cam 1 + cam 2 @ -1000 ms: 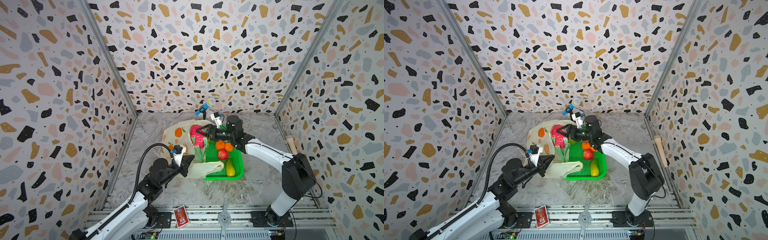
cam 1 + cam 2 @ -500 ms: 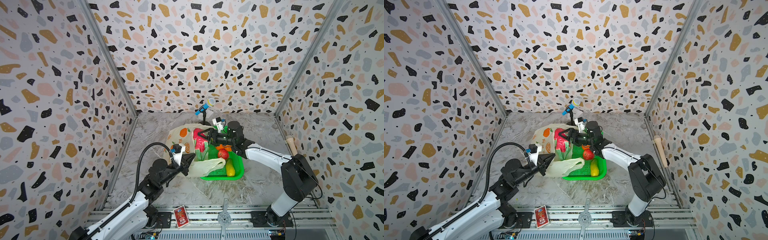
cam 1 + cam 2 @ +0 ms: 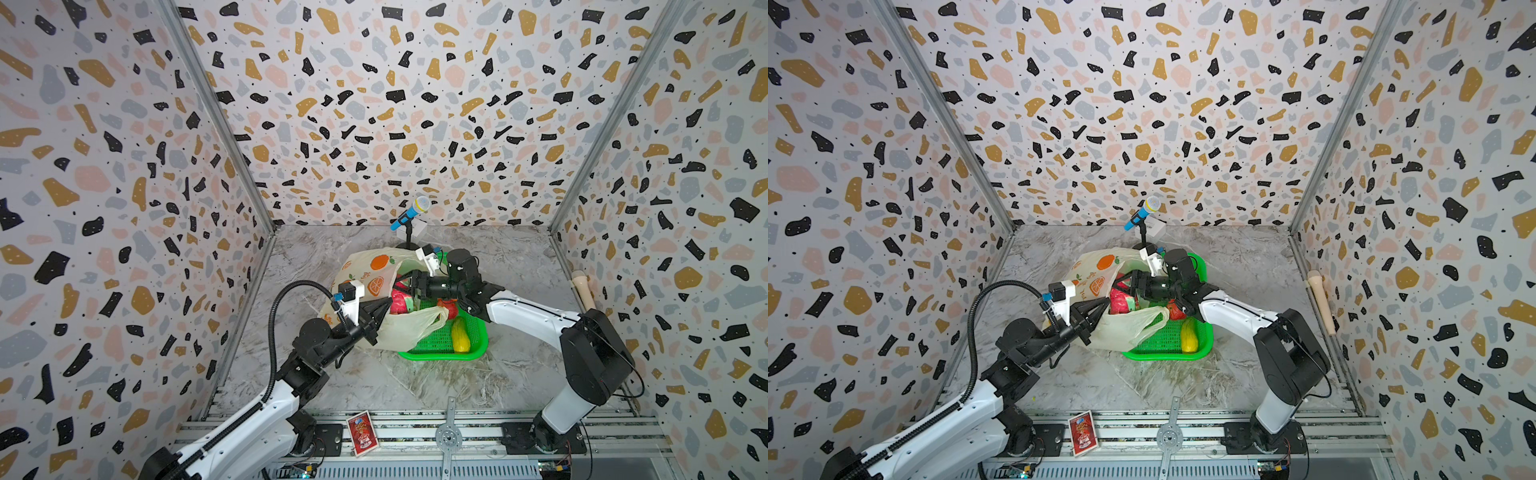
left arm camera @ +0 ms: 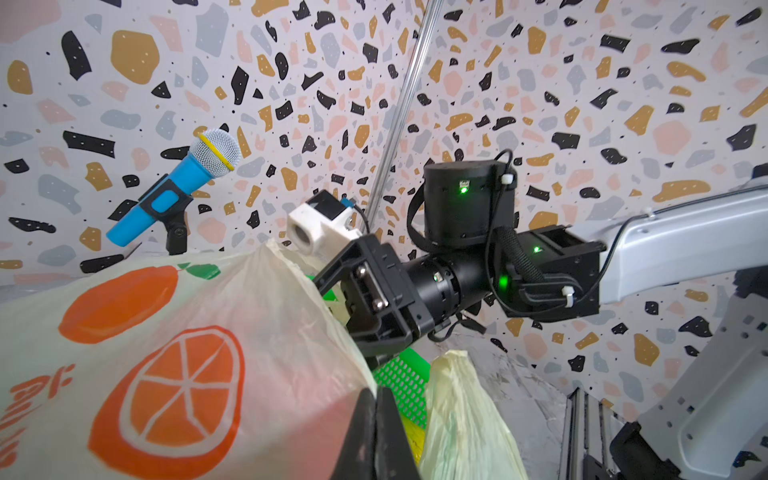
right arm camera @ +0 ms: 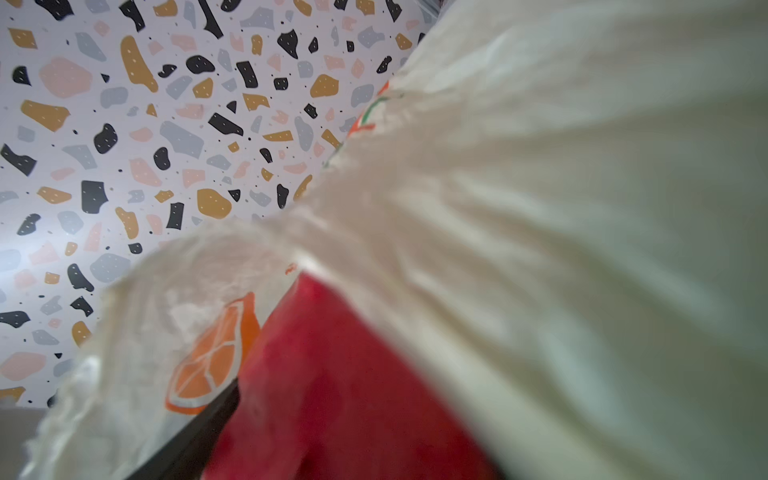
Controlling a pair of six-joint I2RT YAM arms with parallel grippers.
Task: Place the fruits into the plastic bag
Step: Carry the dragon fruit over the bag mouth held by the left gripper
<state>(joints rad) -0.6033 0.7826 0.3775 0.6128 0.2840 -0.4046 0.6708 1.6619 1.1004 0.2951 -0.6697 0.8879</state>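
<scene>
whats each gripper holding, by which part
Left gripper pinches the plastic bag by its mouth edge; right gripper apparently grips the dragon fruit across its body.

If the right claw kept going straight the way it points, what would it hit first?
The pink-red dragon fruit, sitting right at the tips of the right gripper in the mouth of the plastic bag; beyond it, probably the bag's far side.

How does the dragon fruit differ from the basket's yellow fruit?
The dragon fruit is pink-red, held by the right hand at the mouth of the plastic bag; the yellow fruit lies free in the green basket. The dragon fruit looks bulkier, the yellow fruit slimmer. Both are toy fruits.
</scene>
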